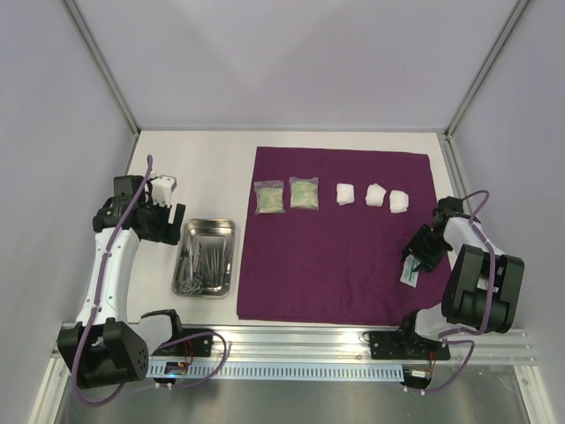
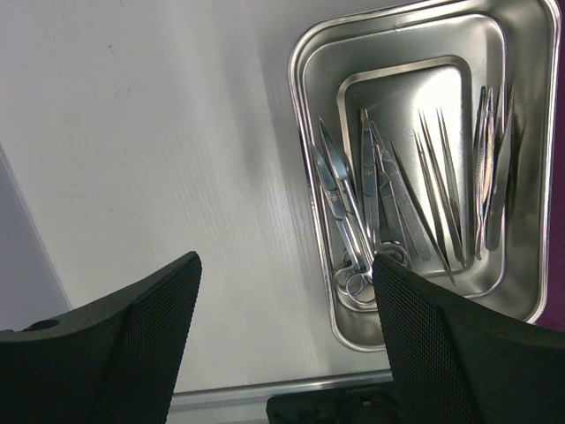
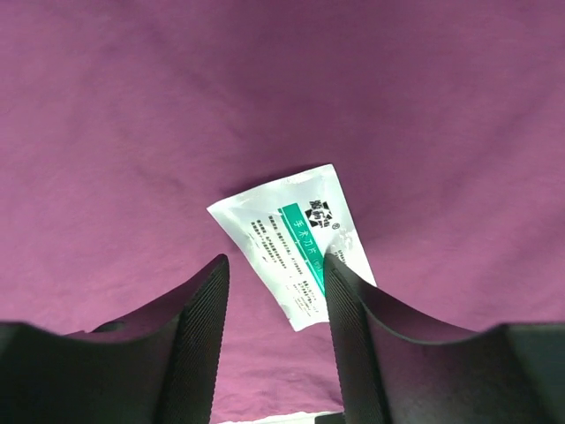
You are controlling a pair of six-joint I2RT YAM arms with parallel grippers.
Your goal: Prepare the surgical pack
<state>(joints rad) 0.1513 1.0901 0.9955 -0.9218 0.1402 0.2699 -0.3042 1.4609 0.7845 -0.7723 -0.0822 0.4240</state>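
**Surgical pack, laid open.** Purple sheet (image 1: pixel 327 274) lies flat on the table (image 1: pixel 203 168), with clear packets (image 1: pixel 269 197) and gauze pads (image 1: pixel 376 194) along its far side. The steel tray (image 2: pixel 530 177) stands just left of it, holding scissors (image 2: pixel 340 203) and tweezers (image 2: pixel 441 177). Left pincer (image 2: pixel 287 265) is released beside the tray. Right pincer (image 3: pixel 275 261), released, straddles a white printed packet (image 3: pixel 291 221) lying on the sheet.

Bright even light, glare on tray (image 2: pixel 406 97)
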